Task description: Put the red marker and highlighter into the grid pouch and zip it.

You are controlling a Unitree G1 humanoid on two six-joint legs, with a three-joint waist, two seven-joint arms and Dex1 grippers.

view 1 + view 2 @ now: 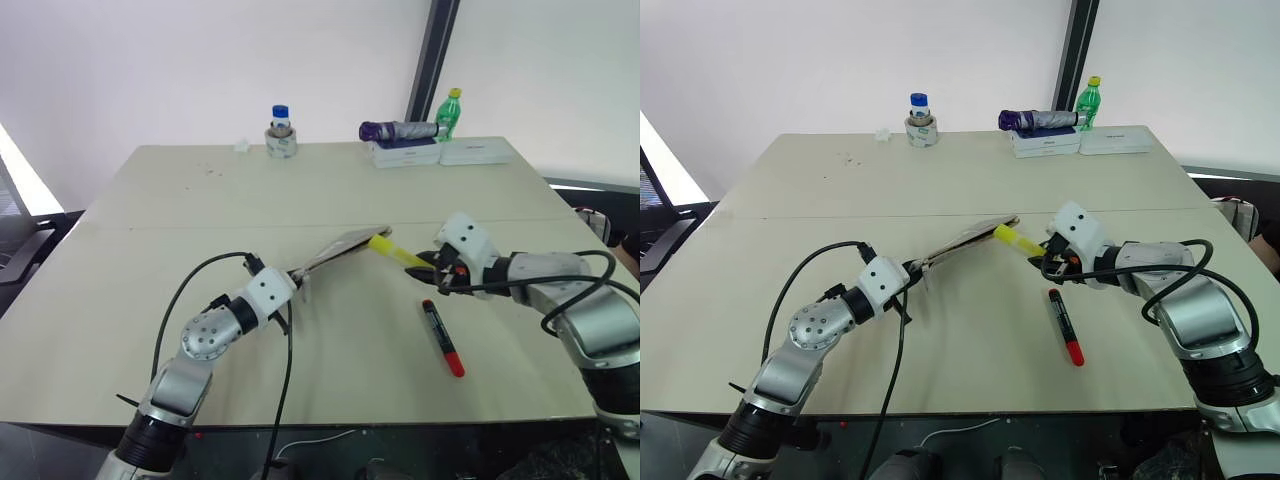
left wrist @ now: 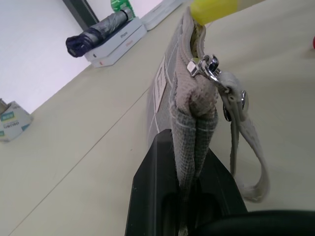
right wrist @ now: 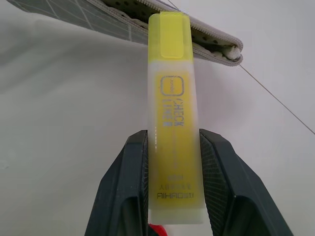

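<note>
Held off the table [image 1: 150, 250] by one corner: flat grey grid pouch [image 1: 345, 247], left gripper [image 1: 290, 283] clamped on its woven fabric, zipper mouth open. At that mouth, cap just touching the rim: one stubby translucent yellow highlighter [image 1: 394, 252], pinched between right gripper [image 1: 432, 268] fingers. Lying loose on the tabletop near the right gripper: one slim black red marker [image 1: 442, 337], red-capped.

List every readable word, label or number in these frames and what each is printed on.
"CHECK": on the barrel of the highlighter, beside an outlined box.
A second outlined word beside it: not readable.
"AIHAO" and small characters near the barrel's lower end: only roughly legible.
Label on the grid pouch: too small.
Print on the white boxes and tape roll: blurred.
</note>
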